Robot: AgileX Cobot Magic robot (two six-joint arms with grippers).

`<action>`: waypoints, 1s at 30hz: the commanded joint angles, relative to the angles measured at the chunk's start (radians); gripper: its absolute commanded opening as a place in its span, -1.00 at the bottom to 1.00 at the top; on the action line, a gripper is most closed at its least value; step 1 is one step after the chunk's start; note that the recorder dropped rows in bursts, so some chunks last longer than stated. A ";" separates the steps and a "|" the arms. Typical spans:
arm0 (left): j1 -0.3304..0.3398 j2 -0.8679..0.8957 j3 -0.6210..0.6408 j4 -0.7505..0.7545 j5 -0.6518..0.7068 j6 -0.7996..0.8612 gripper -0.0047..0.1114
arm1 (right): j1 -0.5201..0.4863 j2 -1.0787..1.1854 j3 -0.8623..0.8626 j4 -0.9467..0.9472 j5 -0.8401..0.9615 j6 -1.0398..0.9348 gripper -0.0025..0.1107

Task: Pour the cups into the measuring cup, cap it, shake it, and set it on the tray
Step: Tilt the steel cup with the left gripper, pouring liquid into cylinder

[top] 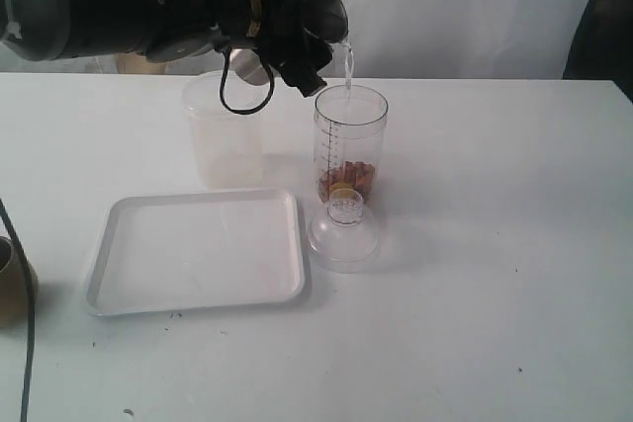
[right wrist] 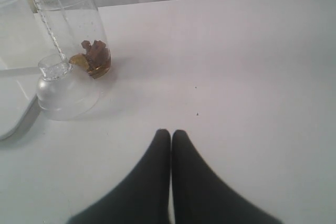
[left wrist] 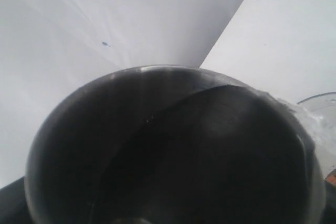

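The steel tumbler (top: 251, 65) is held tilted in my left gripper (top: 293, 42), which is shut on it above the measuring cup (top: 350, 143). A thin stream of water (top: 348, 70) falls from the tumbler's lip into that cup. In the left wrist view the tumbler's dark inside (left wrist: 173, 150) fills the lower middle of the frame and hides most of the fingers. Brown pieces lie at the measuring cup's bottom (right wrist: 95, 56). The white tray (top: 198, 250) lies in front of it, to the left. A brown wooden cup (top: 12, 279) shows at the left edge. My right gripper (right wrist: 171, 132) is shut and holds nothing.
A clear dome lid (top: 343, 234) rests on the table just in front of the measuring cup, next to the tray's right corner. A frosted plastic cup (top: 223, 130) stands behind the tray, below my left arm. A black cable (top: 25, 343) hangs at the left.
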 commanded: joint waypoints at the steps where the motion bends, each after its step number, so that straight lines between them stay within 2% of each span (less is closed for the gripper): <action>1: -0.002 -0.017 -0.017 0.055 -0.041 0.015 -0.92 | 0.006 -0.006 0.005 -0.003 -0.008 0.005 -0.96; 30: -0.002 -0.017 -0.017 0.153 -0.041 0.015 -0.92 | 0.006 -0.006 0.005 -0.003 -0.008 0.005 -0.96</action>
